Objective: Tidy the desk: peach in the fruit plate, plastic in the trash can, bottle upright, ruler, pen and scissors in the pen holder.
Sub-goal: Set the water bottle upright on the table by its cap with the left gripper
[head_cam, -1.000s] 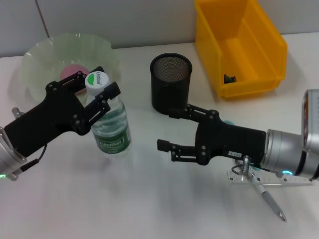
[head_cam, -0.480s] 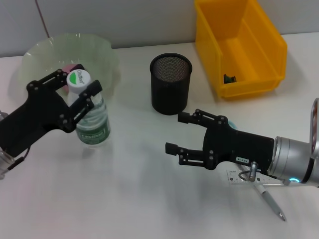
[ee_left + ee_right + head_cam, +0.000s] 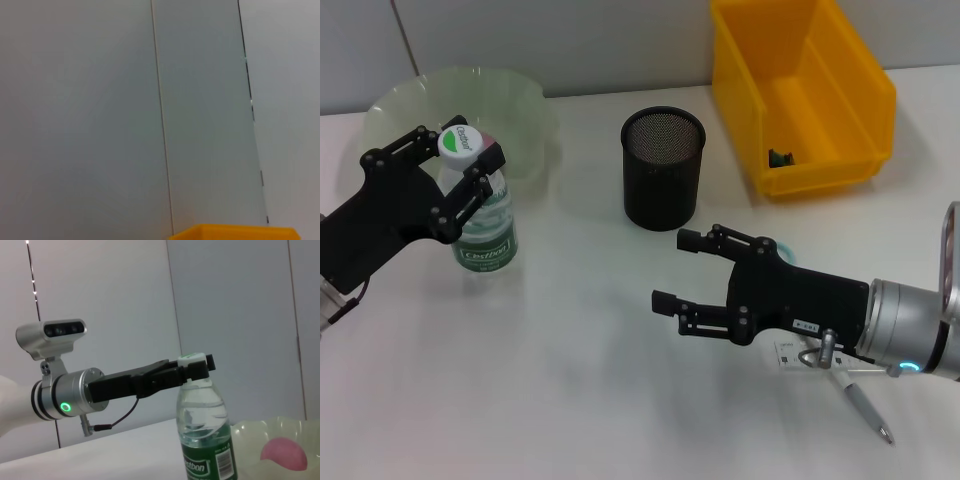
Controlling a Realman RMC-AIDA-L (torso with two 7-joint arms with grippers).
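Two end effectors are showing in the head view. The left end effector (image 3: 458,165) is gripping the bottle (image 3: 483,222) by its white-and-green cap, fingers closed against it; the right wrist view is confirming the clamp at the cap. One bottle is being held upright, to the left of the pen holder (image 3: 662,168) and just in front of the fruit plate (image 3: 525,125). The right end effector (image 3: 686,271) is hovering in front of the pen holder, apart from it, with its two fingers spread wide and holding nothing.

One pen holder, a black mesh cup, is standing upright near the table's middle. One fruit plate is sitting to the left of the pen holder, against the back wall, and one peach (image 3: 284,453) is lying inside it; in the head view the peach is mostly hidden behind the bottle cap. One trash can (image 3: 807,92), bright yellow, is standing to the right of the pen holder, with a small dark scrap lying on its floor. One pen (image 3: 861,405) is lying on the table in front and to the right of the pen holder, partly under the right arm. One ruler (image 3: 790,355) is showing only as a short clear piece beside the pen, the remainder being covered by the arm. A sliver of light blue is peeking out behind the right arm; what it belongs to cannot be told.
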